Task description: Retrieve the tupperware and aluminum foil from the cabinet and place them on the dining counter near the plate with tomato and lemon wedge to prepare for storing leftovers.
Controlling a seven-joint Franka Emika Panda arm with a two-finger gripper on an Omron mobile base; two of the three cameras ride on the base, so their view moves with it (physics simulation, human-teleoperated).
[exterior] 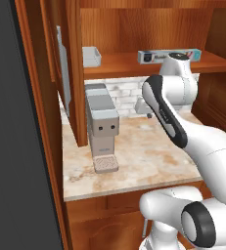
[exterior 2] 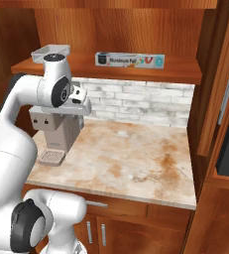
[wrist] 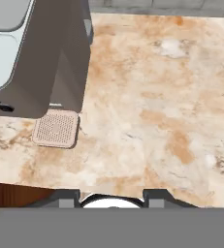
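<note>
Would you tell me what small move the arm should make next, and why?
Probably raise the hand toward the shelf: the tupperware and aluminum foil both sit on the cabinet shelf, while the fingers point down at the counter by the coffee machine, holding nothing.

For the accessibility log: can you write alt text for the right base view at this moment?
A white robot arm rises at left inside a reddish wooden cabinet, its gripper raised above a beige marble-look counter. On the shelf above sit a pale grey tupperware and a long aluminum foil box; a grey coffee machine stands behind the arm.
</note>
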